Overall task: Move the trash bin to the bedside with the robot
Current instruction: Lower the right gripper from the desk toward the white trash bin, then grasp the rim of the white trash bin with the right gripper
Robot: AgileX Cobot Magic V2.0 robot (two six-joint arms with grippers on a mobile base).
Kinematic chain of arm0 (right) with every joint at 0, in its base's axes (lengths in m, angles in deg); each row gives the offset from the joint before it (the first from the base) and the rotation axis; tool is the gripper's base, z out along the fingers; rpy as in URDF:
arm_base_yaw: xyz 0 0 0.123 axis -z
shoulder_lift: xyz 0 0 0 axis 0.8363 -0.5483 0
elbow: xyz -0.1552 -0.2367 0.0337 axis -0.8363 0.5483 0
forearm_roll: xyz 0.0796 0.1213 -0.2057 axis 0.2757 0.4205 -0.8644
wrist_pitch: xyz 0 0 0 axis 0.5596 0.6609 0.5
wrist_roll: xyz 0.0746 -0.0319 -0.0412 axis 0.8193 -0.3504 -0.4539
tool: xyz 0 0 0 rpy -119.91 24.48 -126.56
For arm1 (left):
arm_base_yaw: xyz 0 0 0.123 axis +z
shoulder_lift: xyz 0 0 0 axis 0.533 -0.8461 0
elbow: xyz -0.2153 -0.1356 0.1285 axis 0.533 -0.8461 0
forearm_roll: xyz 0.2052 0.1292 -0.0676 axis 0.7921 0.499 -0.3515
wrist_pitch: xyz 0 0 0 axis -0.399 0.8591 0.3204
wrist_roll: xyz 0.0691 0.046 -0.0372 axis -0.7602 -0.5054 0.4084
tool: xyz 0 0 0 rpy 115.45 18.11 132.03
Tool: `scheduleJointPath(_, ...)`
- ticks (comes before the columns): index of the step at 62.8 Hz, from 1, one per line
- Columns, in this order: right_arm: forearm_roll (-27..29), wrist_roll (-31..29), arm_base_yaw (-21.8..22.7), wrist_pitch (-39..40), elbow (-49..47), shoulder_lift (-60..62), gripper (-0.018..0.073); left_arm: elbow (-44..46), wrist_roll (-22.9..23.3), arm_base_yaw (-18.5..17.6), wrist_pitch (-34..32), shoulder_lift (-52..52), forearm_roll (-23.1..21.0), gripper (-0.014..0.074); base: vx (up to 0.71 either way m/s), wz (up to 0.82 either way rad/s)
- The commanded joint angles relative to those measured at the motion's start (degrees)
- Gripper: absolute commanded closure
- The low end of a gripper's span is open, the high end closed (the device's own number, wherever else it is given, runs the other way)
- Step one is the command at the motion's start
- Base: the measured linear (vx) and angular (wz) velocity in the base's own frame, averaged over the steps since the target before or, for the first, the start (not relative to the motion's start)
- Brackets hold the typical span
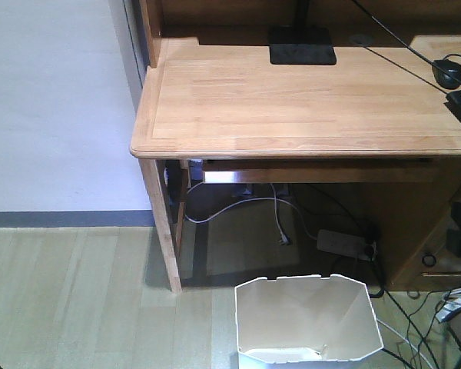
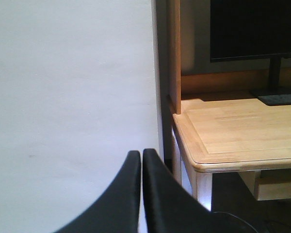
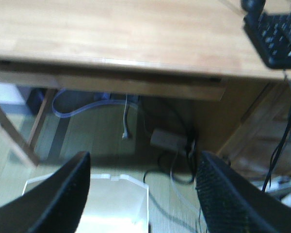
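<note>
The white trash bin [image 1: 307,319] stands on the floor in front of the wooden desk, its angular rim facing up and its inside empty. In the right wrist view the trash bin [image 3: 114,201] lies below and between the fingers of my right gripper [image 3: 143,162], which is open and well away from it. My left gripper [image 2: 141,154] is shut on nothing, held up in front of a white wall next to the desk's left corner. The bed is out of view.
A light wooden desk [image 1: 292,108] fills the upper view, with a monitor base [image 1: 301,44], a mouse [image 1: 448,71] and a keyboard [image 3: 279,39] on it. A power strip [image 1: 342,242] and loose cables lie under the desk. A white wall [image 1: 54,100] stands at the left.
</note>
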State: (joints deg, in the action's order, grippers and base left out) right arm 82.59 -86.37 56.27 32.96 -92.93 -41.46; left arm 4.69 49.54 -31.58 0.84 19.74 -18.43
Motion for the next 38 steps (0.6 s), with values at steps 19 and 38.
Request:
scheduleJointPath(19, 0.02, -2.25, 0.02, -6.43, -15.15, -22.88, 0.0099, -0.67, 0.79, -0.35, -4.23, 0.84, -0.54, 0.0603, 0.0, 0.0)
scheduleJointPath(38, -0.45, -3.44, 0.28, -3.37, -16.77, -39.6, 0.0099, -0.67, 0.79, -0.35, -4.23, 0.84, -0.54, 0.0603, 0.0, 0.0)
